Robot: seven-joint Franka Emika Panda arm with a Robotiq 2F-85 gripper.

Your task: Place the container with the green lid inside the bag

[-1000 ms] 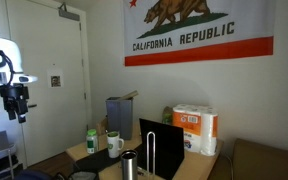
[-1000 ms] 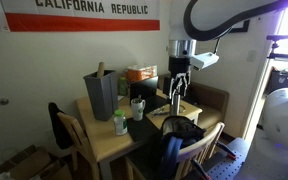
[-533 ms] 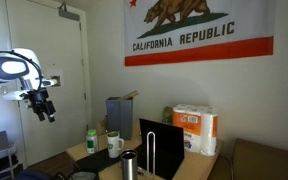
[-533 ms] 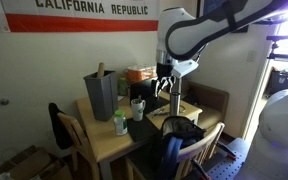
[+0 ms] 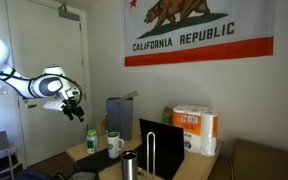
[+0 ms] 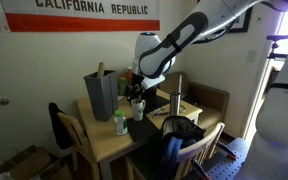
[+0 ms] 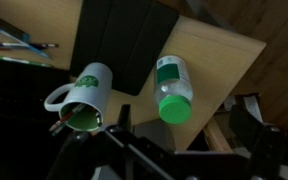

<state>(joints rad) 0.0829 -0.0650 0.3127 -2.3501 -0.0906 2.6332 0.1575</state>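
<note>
The container with the green lid (image 7: 169,85) is a small whitish bottle with a green cap, standing upright on the wooden table (image 7: 219,55). It also shows in both exterior views (image 5: 91,139) (image 6: 119,123). The grey bag (image 5: 118,113) (image 6: 100,95) stands upright and open-topped at the back of the table. My gripper (image 5: 73,104) (image 6: 136,91) hangs in the air above the table, over the container and the white mug. In the wrist view my gripper (image 7: 184,125) is open and empty, the green cap between its dark fingers and well below them.
A white mug (image 7: 82,92) with a green logo stands beside the container, and a dark metal tumbler (image 5: 130,165) nearer the front. A black flat case (image 7: 124,40), a paper-roll pack (image 5: 194,128), a black upright panel (image 5: 162,145) and chairs (image 6: 66,128) surround them.
My arm has swung in from the side toward the table. The gripper now hangs over the mug and the container. Nothing on the table has moved.
</note>
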